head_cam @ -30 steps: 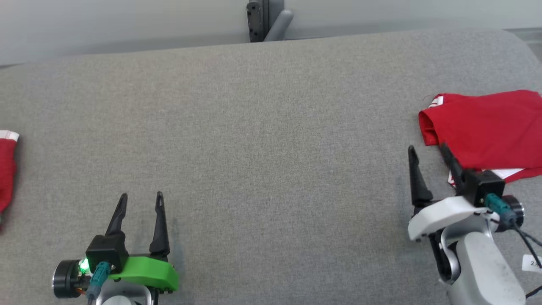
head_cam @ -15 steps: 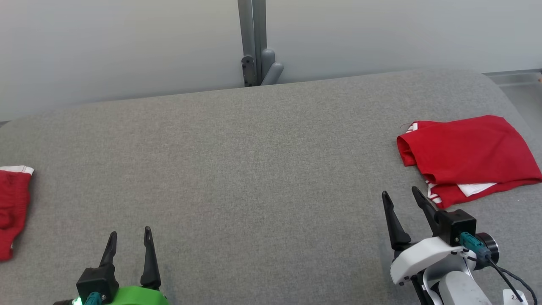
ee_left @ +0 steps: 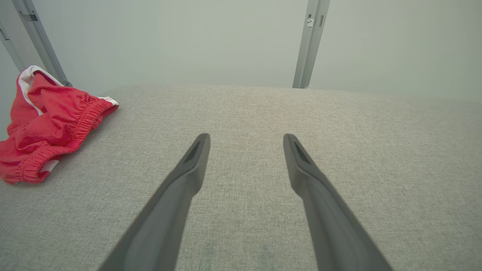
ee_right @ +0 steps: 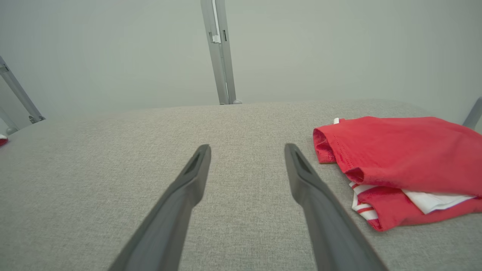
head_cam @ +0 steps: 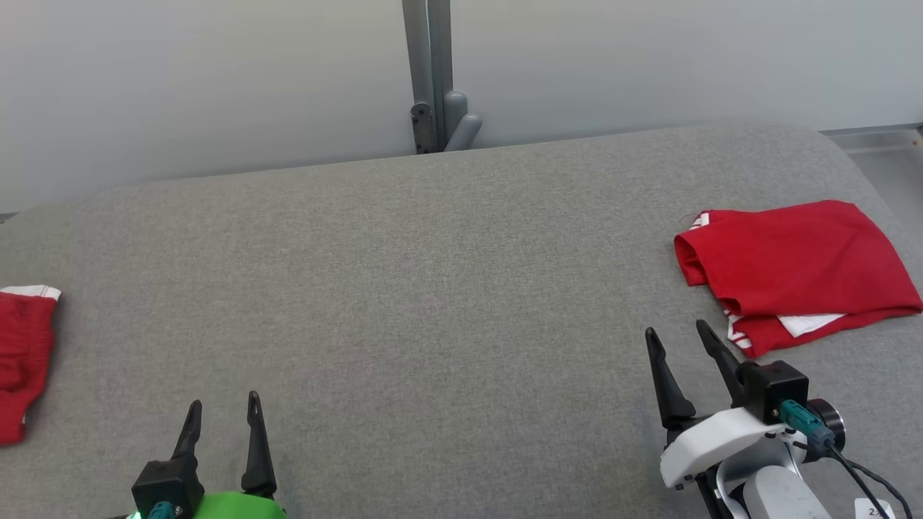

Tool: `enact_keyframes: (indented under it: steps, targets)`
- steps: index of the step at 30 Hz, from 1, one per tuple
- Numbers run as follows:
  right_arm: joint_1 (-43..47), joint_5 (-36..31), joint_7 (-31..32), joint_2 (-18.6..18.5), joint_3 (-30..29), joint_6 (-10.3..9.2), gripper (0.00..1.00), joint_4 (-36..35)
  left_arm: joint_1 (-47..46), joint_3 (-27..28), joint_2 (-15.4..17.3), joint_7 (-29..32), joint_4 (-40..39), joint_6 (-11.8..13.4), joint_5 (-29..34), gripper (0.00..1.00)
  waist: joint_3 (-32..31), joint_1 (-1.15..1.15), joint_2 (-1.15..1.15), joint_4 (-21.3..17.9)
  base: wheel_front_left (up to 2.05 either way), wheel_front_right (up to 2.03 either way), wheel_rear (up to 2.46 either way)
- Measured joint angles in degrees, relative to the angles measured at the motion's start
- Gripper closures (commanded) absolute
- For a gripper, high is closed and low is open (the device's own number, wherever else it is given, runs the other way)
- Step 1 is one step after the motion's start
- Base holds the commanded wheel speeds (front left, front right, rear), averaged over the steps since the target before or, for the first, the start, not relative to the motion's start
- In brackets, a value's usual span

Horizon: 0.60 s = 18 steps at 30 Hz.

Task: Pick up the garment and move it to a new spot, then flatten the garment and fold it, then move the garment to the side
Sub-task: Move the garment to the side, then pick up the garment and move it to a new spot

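Folded red garment (head_cam: pixel 793 263) with white trim at three o'clock on the grey upholstered table (head_cam: pixel 433 288), just beyond the right gripper (head_cam: pixel 676 329) at five o'clock, fingers spread, nothing between them. Left gripper (head_cam: pixel 223 401) at seven o'clock, likewise spread and empty. At nine o'clock, crumpled red shorts (ee_left: pixel 49 120) with an elastic waistband. Probably light, soft and limp, apt to sag and come unfolded when lifted; best pinched at the waistband or a hem, layers together.
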Motion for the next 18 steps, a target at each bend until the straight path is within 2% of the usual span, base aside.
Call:
enact_keyframes:
  steps: [8, 14, 15, 17, 18]
  targets:
    - [0.41, 0.68, 0.00, 0.00, 1.91, 0.00, 0.00, -1.31, -0.35, 0.25, -0.05, 0.00, 0.37, 0.47, -0.44, 0.00, 0.74, 0.00, 0.00, 4.67, 0.00, 0.00, 0.00]
    - [0.45, 1.45, 0.00, 0.04, 4.44, 0.00, 0.00, -1.38, -0.26, 1.86, -0.04, 0.00, 0.85, 0.23, -0.44, 0.00, 1.18, 0.00, 0.00, 11.11, 0.00, 0.00, 0.00]
    - [0.40, 1.70, 0.00, 0.07, 5.32, 0.00, 0.00, -1.36, 0.04, 2.30, -0.04, 0.00, 0.94, 0.24, -0.45, 0.00, 1.30, 0.00, 0.00, 13.63, 0.00, 0.00, 0.00]
    - [0.13, 1.85, 0.00, 0.08, 6.31, 0.00, 0.00, -1.27, 0.50, 2.63, -0.03, 0.00, 1.21, 0.23, -0.47, 0.00, 1.42, 0.00, 0.00, 16.22, 0.00, 0.00, 0.00]
    - [0.13, 1.85, 0.00, 0.08, 6.31, 0.00, 0.00, -1.27, 0.50, 2.63, -0.03, 0.00, 1.21, 0.23, -0.47, 0.00, 1.42, 0.00, 0.00, 16.22, 0.00, 0.00, 0.00]
